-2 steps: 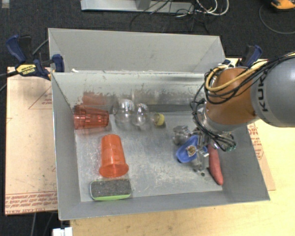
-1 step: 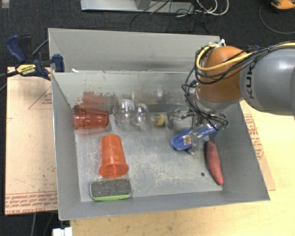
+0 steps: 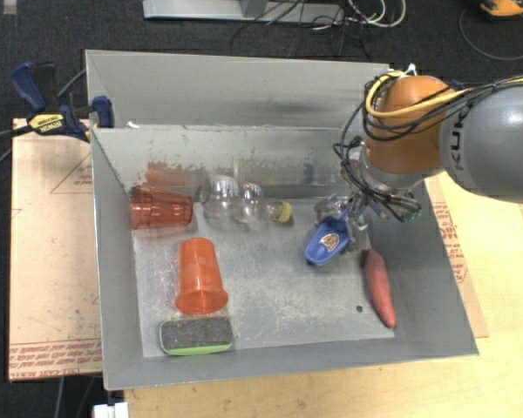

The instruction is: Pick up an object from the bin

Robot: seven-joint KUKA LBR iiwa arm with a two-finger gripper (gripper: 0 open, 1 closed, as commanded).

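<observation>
Blue object (image 3: 325,245) lies on the floor of the bin (image 3: 244,94), right of the middle. The gripper (image 3: 356,225) is down at its upper right end, touching it or very nearly so. You cannot tell whether the gripper is open or closed, because the wrist and its cables cover it, nor whether the blue object is truly caught. Watch for that: judging by the offset, any hold would be on one end only, so the object may tilt, swing or drop out on lifting. The red tapered piece (image 3: 379,290) lies just beside it, and a slipping object or sideways nudge could knock it. The orange cup (image 3: 199,277) and sponge (image 3: 196,336) are well apart, at no risk.
</observation>
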